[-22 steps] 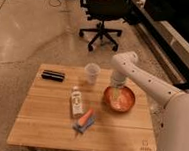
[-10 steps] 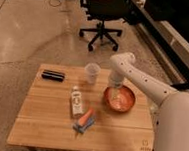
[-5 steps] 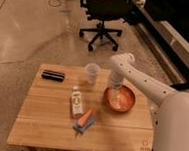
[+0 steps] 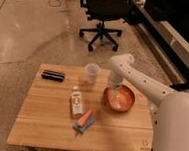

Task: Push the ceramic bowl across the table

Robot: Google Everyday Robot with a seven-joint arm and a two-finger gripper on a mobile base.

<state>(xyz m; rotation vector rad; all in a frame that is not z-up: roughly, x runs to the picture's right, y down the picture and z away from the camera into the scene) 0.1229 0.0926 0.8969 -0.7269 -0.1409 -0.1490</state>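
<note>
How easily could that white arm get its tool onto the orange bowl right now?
Probably yes, easily: the tool hangs right at the back rim of the ceramic bowl, perhaps touching it, with nothing between them. The plastic cup stands off to one side.

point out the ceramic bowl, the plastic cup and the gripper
ceramic bowl (image 4: 120,100), camera view, its pale centre
plastic cup (image 4: 91,73), camera view, its side wall
gripper (image 4: 114,88), camera view, tip at bowl's far rim

Office/lab space: black swivel office chair (image 4: 101,13) w/ castors, polished concrete floor (image 4: 27,28), light wooden plank worktop (image 4: 43,120); gripper (image 4: 114,88) low over worktop.
</note>
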